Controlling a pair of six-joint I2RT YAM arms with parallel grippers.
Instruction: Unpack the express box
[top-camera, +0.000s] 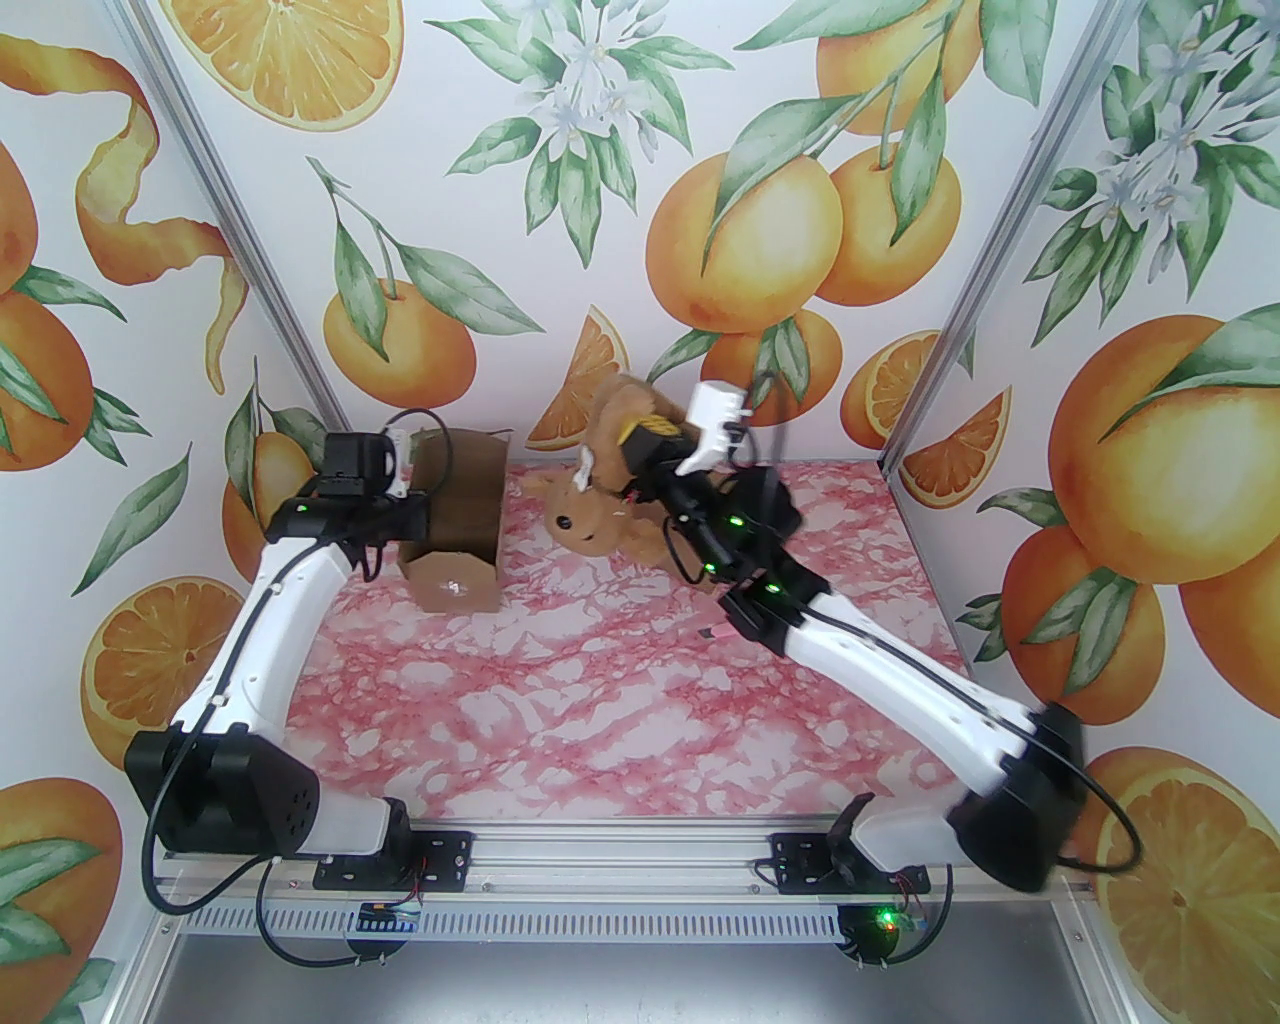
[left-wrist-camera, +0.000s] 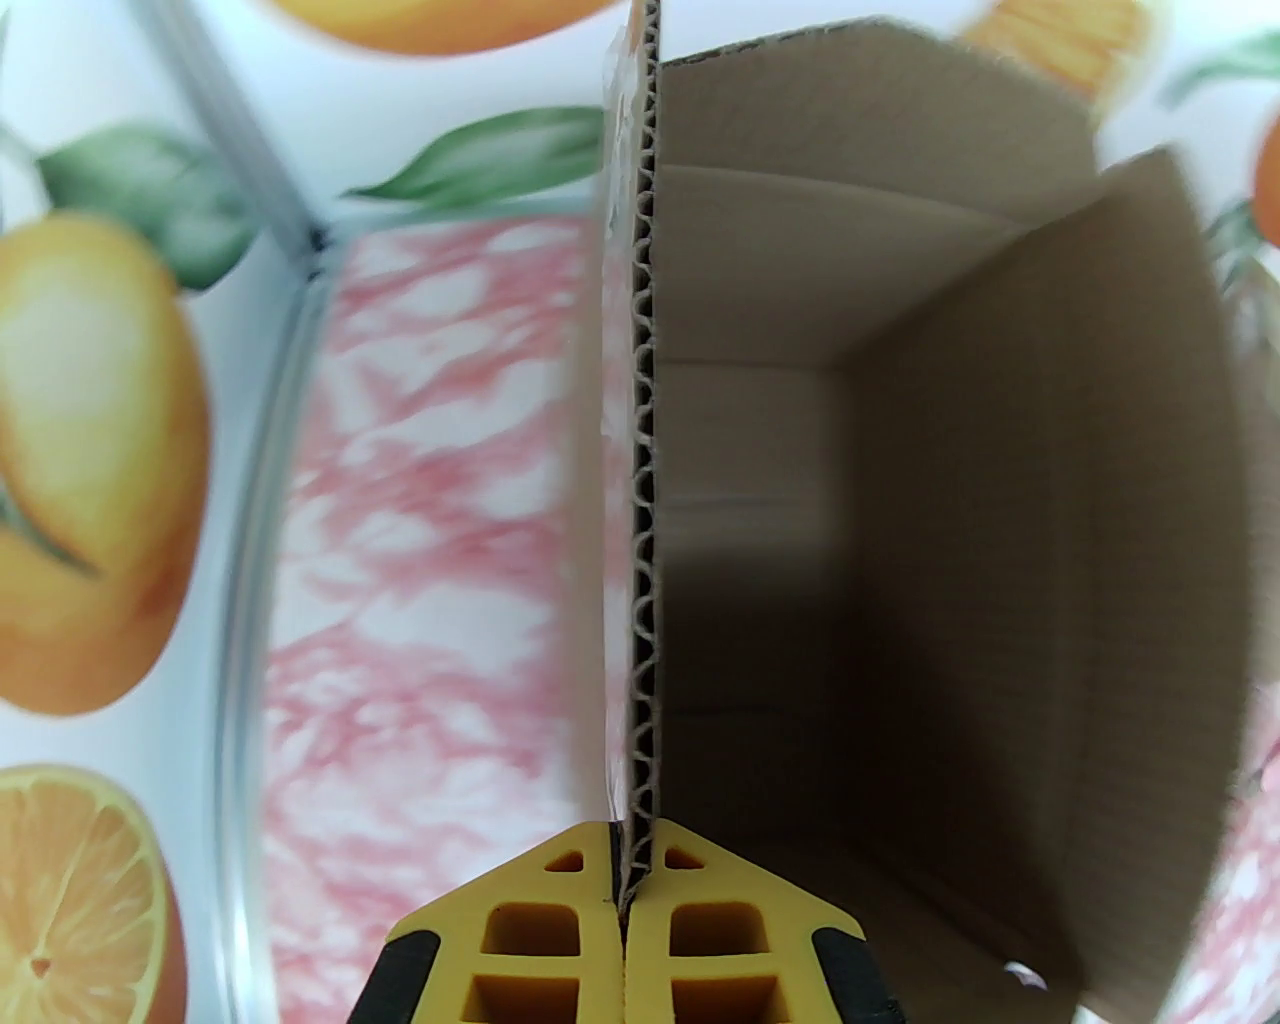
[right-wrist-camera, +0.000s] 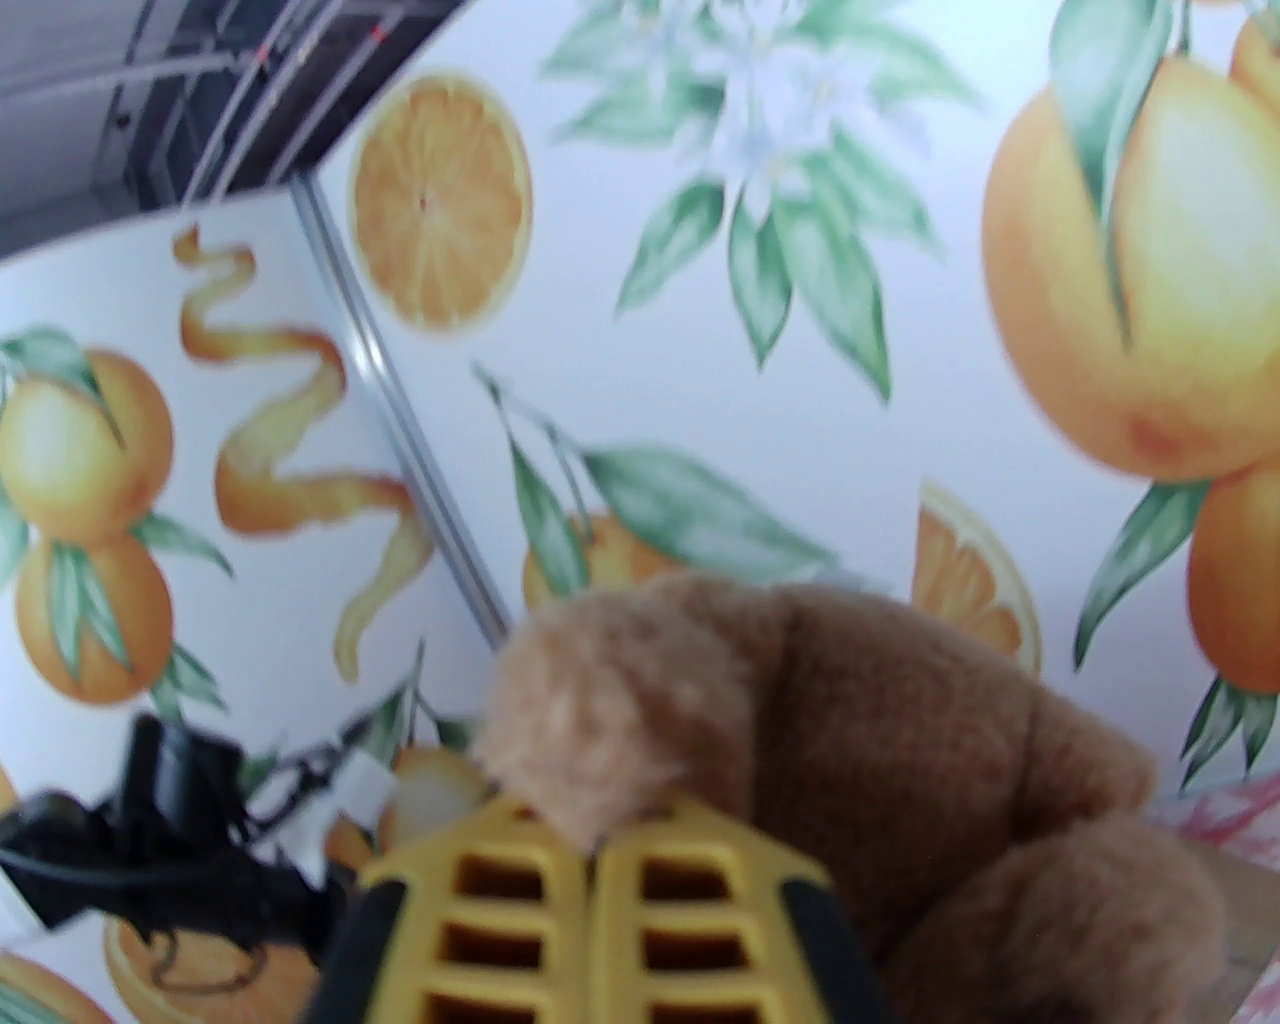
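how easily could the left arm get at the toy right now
Probably not: the left gripper is shut on the edge of the box, and the toy is clamped in the right gripper. The left would have to let go first.

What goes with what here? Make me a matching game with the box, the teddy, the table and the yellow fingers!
Things:
1. box
2. teddy bear
3. table
4. left fingers

Match with:
a. pink and white swirls
b. shut on a cardboard edge
c. brown, open, at the table's far left
d. fluffy, pinched by the right fingers

Pairs: 1-c, 2-d, 3-a, 4-b.
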